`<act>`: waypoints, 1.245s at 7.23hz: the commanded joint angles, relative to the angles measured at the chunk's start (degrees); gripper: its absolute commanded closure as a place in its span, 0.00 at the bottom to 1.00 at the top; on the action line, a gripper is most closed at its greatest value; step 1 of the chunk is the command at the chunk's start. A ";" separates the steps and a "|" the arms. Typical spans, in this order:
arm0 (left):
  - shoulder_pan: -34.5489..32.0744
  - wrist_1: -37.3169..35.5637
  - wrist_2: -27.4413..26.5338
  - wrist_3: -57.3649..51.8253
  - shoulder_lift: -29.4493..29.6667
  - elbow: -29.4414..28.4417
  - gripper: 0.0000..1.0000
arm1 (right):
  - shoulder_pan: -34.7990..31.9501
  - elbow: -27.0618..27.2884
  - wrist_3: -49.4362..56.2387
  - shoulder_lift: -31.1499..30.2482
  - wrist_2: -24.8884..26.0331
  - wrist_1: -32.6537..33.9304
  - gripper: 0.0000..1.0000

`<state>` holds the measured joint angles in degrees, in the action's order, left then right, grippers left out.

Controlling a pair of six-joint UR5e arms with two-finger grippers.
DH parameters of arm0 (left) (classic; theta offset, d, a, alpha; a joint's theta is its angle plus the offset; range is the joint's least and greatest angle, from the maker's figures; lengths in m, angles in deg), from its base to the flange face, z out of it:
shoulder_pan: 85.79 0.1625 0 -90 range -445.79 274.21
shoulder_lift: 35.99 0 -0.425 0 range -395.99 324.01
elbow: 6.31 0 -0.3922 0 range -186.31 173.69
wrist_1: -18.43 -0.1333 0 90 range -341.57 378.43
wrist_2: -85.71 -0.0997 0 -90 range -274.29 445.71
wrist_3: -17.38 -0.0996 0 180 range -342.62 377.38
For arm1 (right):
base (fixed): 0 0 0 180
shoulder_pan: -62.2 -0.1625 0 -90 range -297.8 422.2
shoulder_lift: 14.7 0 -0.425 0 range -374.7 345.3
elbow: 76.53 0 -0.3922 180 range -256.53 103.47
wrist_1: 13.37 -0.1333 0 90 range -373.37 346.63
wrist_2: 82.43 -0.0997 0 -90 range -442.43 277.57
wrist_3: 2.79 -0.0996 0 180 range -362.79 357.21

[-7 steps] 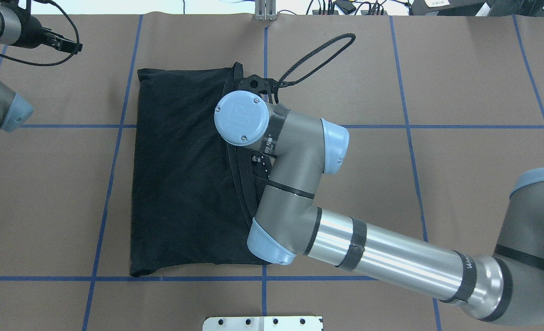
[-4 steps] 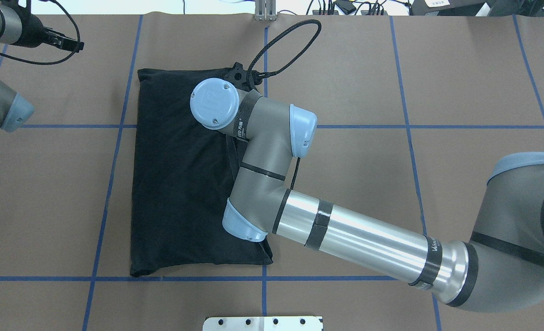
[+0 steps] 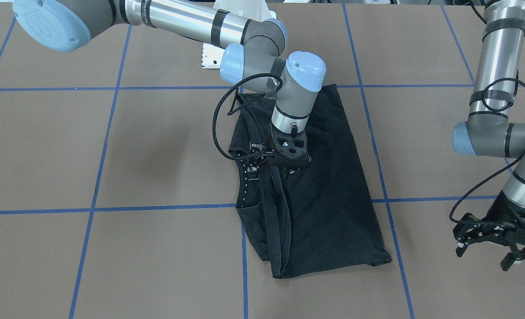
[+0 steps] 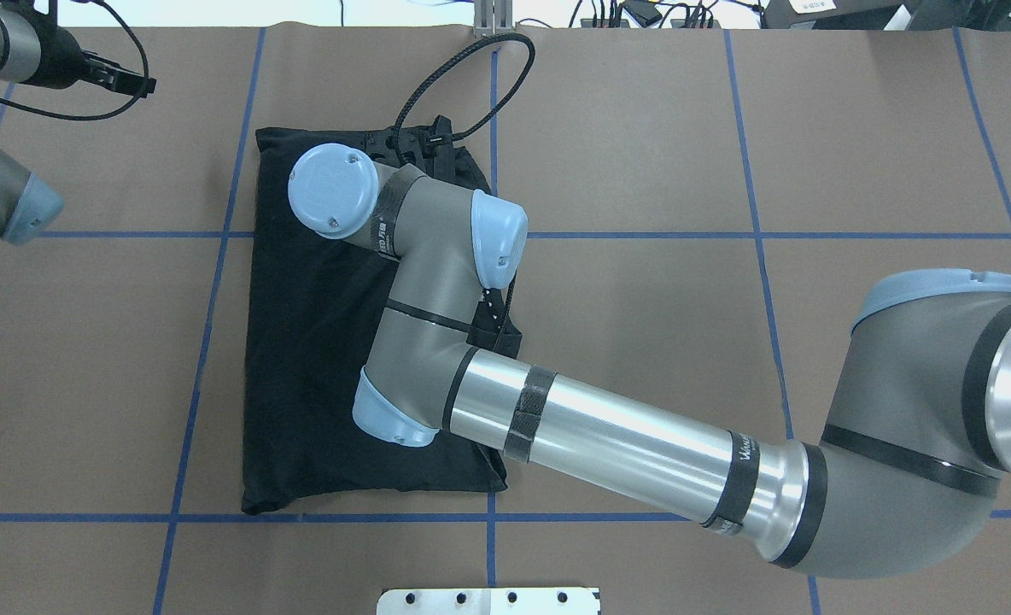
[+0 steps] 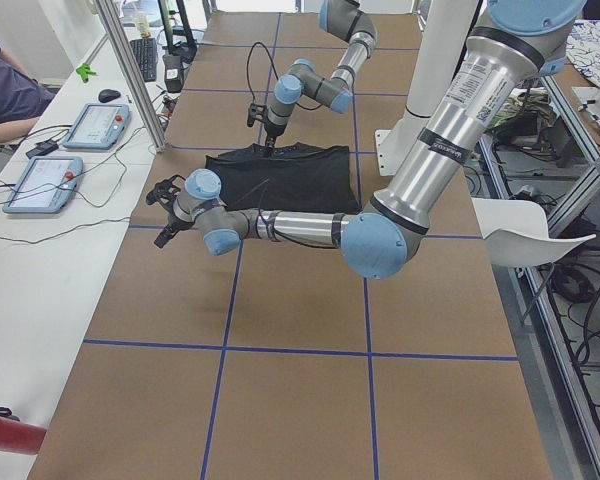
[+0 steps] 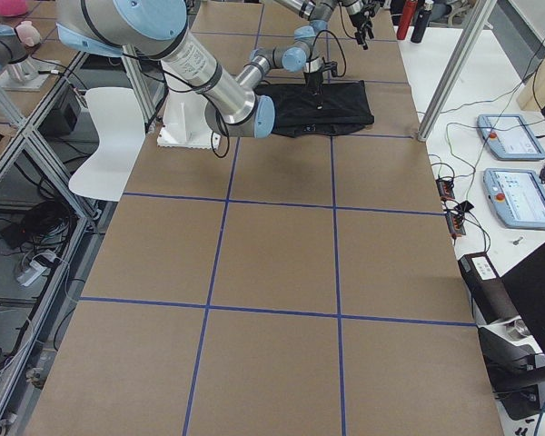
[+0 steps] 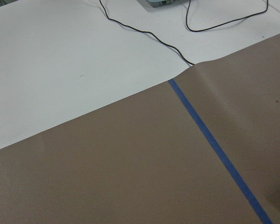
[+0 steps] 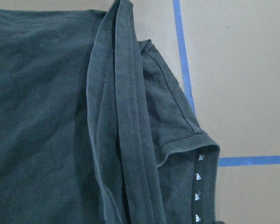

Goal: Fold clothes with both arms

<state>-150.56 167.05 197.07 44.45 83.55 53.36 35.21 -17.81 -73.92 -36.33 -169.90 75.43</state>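
Note:
The clothes are one black T-shirt (image 4: 318, 359), folded into a rough rectangle left of the table's centre. A doubled hem band (image 8: 116, 107) and a sleeve (image 8: 177, 126) run along one long side. My right arm reaches over the shirt, and its gripper (image 3: 289, 165) points down at the cloth close beside that band. Its fingers are still well open but closing, with nothing held yet. My left gripper (image 3: 486, 259) hovers open over bare table, well away from the shirt (image 3: 333, 190), with nothing in it.
Brown paper with blue tape lines (image 4: 215, 235) covers the table. A white mount plate (image 4: 488, 600) sits at the near edge. Cables (image 4: 642, 13) lie along the far edge. Tablets (image 5: 45, 180) and a person's arm (image 5: 5, 95) are at the side bench.
My right arm has swept leftwards across the shirt, from its right edge to over its upper middle. The left arm has stayed still.

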 commanded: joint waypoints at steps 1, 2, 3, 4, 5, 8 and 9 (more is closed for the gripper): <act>0.09 0.00 0.00 0.00 0.07 -0.08 0.00 | 0.53 -3.52 0.03 0.63 0.02 -3.45 0.26; 0.09 0.00 0.00 0.00 0.07 -0.08 0.00 | 1.23 -3.52 -0.06 0.80 0.20 -3.45 0.26; 0.17 -0.09 0.00 0.00 0.07 -0.16 0.00 | 1.32 -3.52 -0.06 0.89 0.20 -3.45 0.35; 0.17 -0.09 0.00 0.00 0.07 -0.16 0.00 | 1.32 -3.52 0.38 1.33 0.20 -3.45 0.78; 0.26 -0.09 0.00 0.00 0.07 -0.16 0.00 | 1.32 -3.52 0.47 1.68 0.11 -3.37 1.00; 0.26 -0.09 0.00 0.00 0.07 -0.16 0.00 | 1.32 -3.52 0.55 1.68 0.11 -3.37 1.00; 0.26 -0.09 0.00 0.00 0.07 -0.16 0.00 | 1.32 -3.52 0.47 1.68 0.11 -3.37 0.92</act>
<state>-150.30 166.96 197.07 44.45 83.62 53.20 36.53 -21.33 -73.41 -34.65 -169.79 72.06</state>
